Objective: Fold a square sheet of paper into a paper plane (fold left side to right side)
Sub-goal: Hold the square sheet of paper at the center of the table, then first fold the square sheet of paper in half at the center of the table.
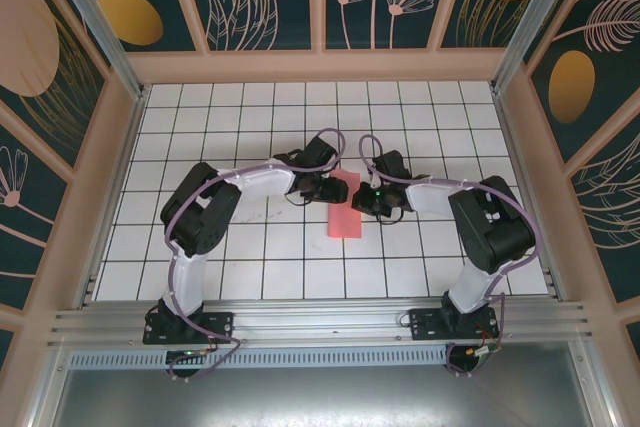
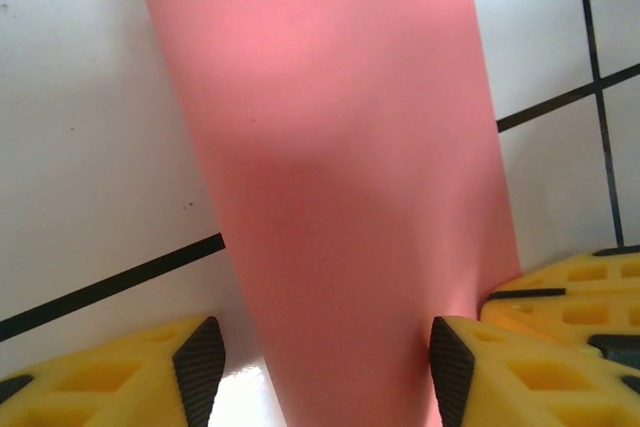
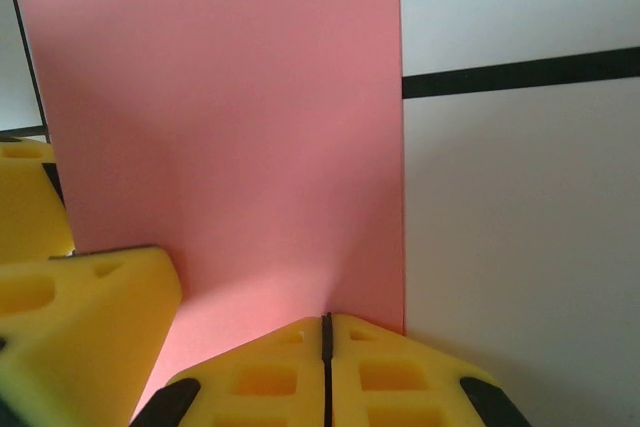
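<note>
- The square sheet of paper (image 1: 347,212) lies on the white gridded table (image 1: 250,247) near its middle, between the two arms. From above it reads as a narrow pink-red upright strip, longer than it is wide.
- The left hand (image 1: 335,189) is at the strip's far left part; the right hand (image 1: 372,202) is just beside its right edge.
- In the left wrist view the left hand (image 2: 325,367) stands open, its yellow fingers (image 2: 120,377) wide apart with the paper (image 2: 340,197) running up between them. The left dark pad sits clear of the paper's edge; the right pad is right at the other edge. It grips nothing.
- The paper surface there looks gently bowed, not dead flat.
- In the right wrist view the right hand (image 3: 325,347) is closed, its two fingers (image 3: 400,387) pressed together with only a thin seam between them.
- Those closed tips meet the right edge of the paper (image 3: 220,117), partway along it. Whether the paper is pinched in the seam or merely touched, I cannot tell.
</note>
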### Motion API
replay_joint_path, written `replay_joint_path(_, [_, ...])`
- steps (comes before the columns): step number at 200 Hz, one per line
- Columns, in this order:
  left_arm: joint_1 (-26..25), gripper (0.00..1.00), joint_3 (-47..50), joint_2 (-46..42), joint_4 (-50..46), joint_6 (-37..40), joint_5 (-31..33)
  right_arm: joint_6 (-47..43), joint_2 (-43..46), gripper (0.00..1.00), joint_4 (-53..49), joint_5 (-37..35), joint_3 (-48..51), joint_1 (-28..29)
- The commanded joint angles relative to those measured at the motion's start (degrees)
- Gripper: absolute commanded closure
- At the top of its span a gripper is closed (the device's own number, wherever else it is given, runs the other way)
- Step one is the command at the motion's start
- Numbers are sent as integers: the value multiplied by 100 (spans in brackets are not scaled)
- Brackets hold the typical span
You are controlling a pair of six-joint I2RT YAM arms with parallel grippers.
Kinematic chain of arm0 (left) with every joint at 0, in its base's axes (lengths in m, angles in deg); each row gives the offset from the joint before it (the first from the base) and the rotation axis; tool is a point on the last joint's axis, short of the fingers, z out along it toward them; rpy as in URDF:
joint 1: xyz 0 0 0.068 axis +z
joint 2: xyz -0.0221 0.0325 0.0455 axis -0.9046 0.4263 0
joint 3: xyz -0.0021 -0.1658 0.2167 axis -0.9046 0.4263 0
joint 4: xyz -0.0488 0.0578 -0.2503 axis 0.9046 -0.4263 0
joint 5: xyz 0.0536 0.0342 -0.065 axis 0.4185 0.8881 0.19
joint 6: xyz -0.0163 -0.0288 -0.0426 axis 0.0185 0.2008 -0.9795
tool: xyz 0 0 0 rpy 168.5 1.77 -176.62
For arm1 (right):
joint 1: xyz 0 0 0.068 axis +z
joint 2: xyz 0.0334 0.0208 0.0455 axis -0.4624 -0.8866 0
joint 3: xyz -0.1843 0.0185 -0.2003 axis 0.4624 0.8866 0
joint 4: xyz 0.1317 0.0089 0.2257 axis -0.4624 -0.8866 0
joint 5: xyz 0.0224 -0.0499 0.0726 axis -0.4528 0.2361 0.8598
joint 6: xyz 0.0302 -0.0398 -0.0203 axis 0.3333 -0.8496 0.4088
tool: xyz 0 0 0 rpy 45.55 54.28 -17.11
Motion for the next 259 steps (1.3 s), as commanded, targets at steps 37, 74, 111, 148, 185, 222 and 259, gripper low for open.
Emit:
replay_joint_path(37, [188, 36, 488, -952, 432, -79, 105, -104, -270, 92, -451, -288, 19, 36])
replay_joint_path(74, [187, 62, 866, -972, 1358, -357, -1346, -126, -260, 92, -487, -313, 1, 34])
replay_joint_path(111, [185, 75, 910, -602, 1557, -441, -1722, -144, -260, 92, -521, -306, -19, 36])
replay_joint_path(148, [184, 77, 932, -350, 1512, -375, -1743, -157, -254, 92, -555, -332, -17, 34])
replay_joint_path(185, [189, 77, 923, -182, 1082, -51, -1330, -196, -255, 92, -602, -335, -28, 41])
replay_joint_path(222, [257, 80, 975, -95, 990, 59, -1183, -232, -303, 92, -644, -297, -32, 36])
replay_joint_path(259, [396, 84, 1158, -143, 1048, 101, -1091, -258, -298, 92, -705, -313, -21, 35])
